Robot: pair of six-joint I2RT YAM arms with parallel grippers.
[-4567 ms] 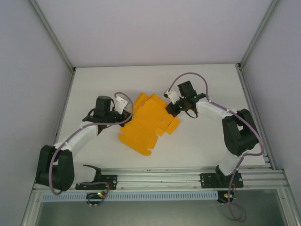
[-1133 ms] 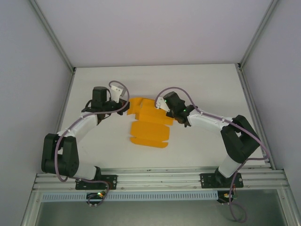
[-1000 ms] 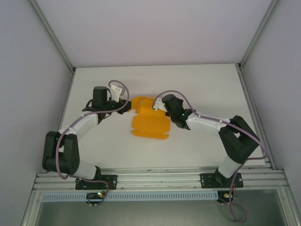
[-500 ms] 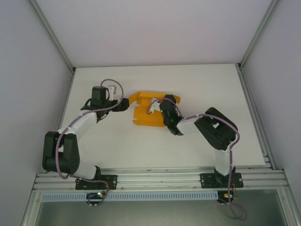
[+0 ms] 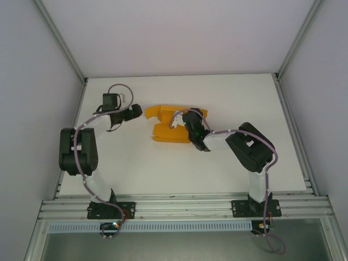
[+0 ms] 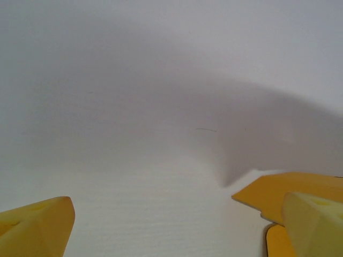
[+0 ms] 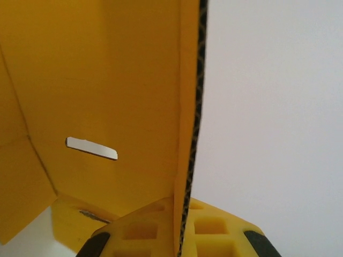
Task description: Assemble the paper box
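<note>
Well, white table (image 5: 234, 95) w/ the orange box (image 5: 169, 130) half-folded mid-table, walls partly up. R gripper (image 7: 180, 226) is pinching one upright box wall btw its pads. L gripper (image 6: 178, 214) is spread wide, holding nothing, just beside the box's left end.

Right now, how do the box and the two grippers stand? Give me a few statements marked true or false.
1. The right gripper is closed on a panel of the paper box. True.
2. The left gripper holds a flap of the box. False: its jaws are open with nothing between them, and orange card lies beside one finger.
3. The panel in the right gripper has a narrow slot cut in it. True.
4. The box lies as a flat, fully unfolded sheet. False: it is partly folded into a compact shape.
</note>
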